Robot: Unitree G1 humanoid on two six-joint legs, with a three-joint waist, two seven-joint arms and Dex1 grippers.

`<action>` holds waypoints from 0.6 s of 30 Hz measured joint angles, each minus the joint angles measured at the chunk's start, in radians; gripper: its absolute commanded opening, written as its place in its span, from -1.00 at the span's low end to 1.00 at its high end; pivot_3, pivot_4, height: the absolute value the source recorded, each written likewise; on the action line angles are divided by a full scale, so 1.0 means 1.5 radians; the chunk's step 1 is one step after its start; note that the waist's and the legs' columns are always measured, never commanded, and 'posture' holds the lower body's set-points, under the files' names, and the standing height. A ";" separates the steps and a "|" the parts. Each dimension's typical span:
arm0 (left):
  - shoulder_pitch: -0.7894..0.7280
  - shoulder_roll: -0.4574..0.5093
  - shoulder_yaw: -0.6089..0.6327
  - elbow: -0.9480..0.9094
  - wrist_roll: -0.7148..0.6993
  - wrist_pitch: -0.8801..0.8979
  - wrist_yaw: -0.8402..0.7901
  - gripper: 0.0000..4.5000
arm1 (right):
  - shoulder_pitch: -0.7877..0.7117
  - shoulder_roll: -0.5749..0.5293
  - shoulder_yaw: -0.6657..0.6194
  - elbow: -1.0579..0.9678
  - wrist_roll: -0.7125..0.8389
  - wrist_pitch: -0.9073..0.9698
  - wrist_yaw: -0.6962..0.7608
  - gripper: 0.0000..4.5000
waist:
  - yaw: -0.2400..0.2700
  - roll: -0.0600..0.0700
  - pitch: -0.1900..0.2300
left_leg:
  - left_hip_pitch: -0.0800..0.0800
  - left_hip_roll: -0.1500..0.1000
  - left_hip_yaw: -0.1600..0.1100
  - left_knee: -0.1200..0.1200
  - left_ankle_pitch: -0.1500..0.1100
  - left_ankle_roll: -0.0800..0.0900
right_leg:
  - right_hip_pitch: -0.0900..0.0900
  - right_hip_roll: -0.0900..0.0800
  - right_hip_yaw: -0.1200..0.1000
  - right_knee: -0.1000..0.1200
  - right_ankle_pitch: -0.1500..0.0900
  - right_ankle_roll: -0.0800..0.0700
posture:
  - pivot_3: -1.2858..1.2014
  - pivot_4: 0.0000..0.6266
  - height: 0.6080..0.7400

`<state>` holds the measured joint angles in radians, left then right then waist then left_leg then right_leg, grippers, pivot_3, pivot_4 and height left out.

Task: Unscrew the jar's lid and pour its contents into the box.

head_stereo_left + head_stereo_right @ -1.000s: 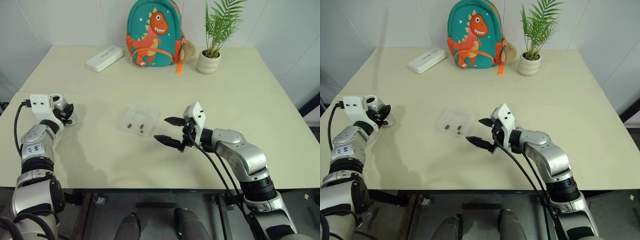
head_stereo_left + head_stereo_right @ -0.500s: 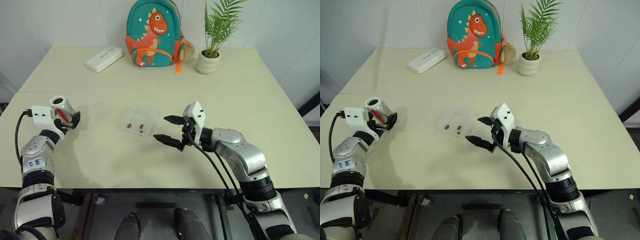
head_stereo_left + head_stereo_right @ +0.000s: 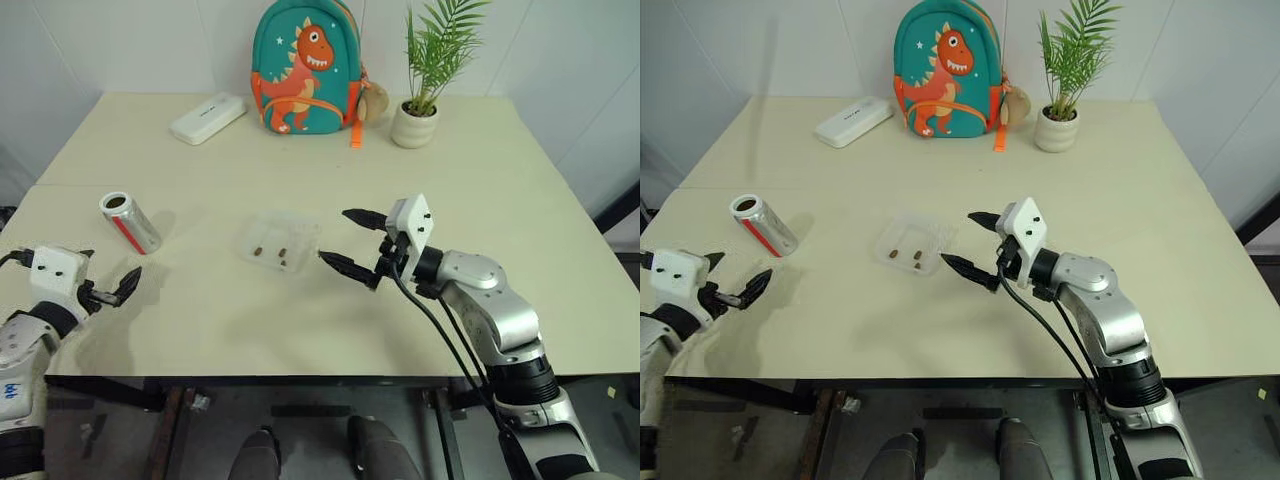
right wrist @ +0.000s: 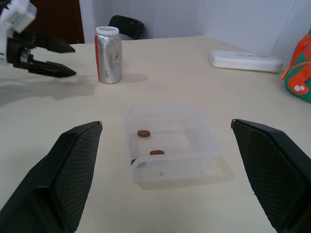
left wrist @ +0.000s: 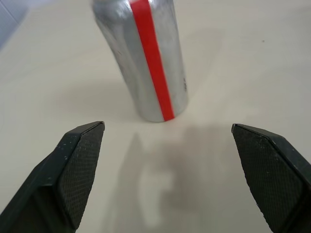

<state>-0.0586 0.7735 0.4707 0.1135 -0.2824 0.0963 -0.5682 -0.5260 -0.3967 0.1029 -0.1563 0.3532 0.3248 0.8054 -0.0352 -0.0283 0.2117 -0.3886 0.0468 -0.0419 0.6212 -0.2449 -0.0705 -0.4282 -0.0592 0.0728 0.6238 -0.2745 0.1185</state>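
A dinosaur backpack [image 3: 305,68], a potted plant [image 3: 424,80] and a white oblong case [image 3: 209,117] are seen at the table's [image 3: 500,190] far edge, well beyond the fingers.

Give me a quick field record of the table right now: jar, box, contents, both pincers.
jar: upright on the table, mouth open, no lid on it
box: clear, mid-table
contents: brown pieces lying in the box
left pincer: open, empty, apart from the jar
right pincer: open, empty, beside the box
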 measured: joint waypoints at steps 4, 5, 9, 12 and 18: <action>0.040 0.041 -0.004 -0.083 -0.058 -0.047 -0.156 0.99 | 0.029 -0.037 -0.049 -0.001 0.061 -0.063 0.100 1.00 | 0.003 0.000 0.000 | 0.000 0.000 0.002 0.000 0.000 0.000 | 0.001 -0.001 0.001 -0.003 -0.003 -0.006 | 0.03 -0.52 1.00; 0.051 0.057 -0.007 -0.098 -0.072 -0.037 -0.188 0.99 | 0.030 -0.060 -0.057 -0.003 0.082 -0.055 0.127 1.00 | 0.003 0.000 0.000 | 0.000 0.000 0.003 0.000 0.000 0.000 | 0.001 -0.001 0.001 -0.003 -0.003 -0.006 | 0.03 -0.52 1.00; 0.090 0.100 -0.007 -0.158 -0.111 -0.004 -0.288 0.99 | 0.035 -0.172 -0.099 -0.004 0.150 -0.010 0.236 1.00 | 0.000 0.000 0.000 | 0.000 0.000 0.004 -0.001 -0.001 0.000 | 0.001 -0.001 0.002 -0.004 -0.003 -0.007 | 0.03 -0.52 1.00; 0.089 0.100 -0.008 -0.180 -0.117 -0.001 -0.308 0.99 | 0.035 -0.224 -0.114 0.011 0.154 -0.007 0.287 1.00 | -0.003 0.000 0.000 | 0.001 0.001 0.004 -0.001 -0.001 0.001 | 0.001 0.000 0.003 -0.003 -0.003 -0.007 | 0.03 -0.52 1.00; 0.025 0.098 -0.019 -0.174 -0.117 -0.012 -0.313 0.99 | 0.101 -0.250 -0.137 -0.012 0.151 -0.007 0.293 1.00 | -0.010 0.000 0.000 | 0.001 0.001 0.006 -0.001 -0.001 0.001 | 0.001 0.000 0.005 -0.004 -0.003 -0.006 | 0.03 -0.52 1.00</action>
<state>-0.0213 0.9212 0.4422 -0.1474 -0.4575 0.0782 -1.0372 -0.3753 -0.7715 -0.1029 -0.1736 0.5800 0.3140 1.2455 -0.0500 -0.0286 0.2121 -0.3867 0.0479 -0.0331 0.6201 -0.2463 -0.0692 -0.4274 -0.0589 0.0804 0.6185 -0.2797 0.1094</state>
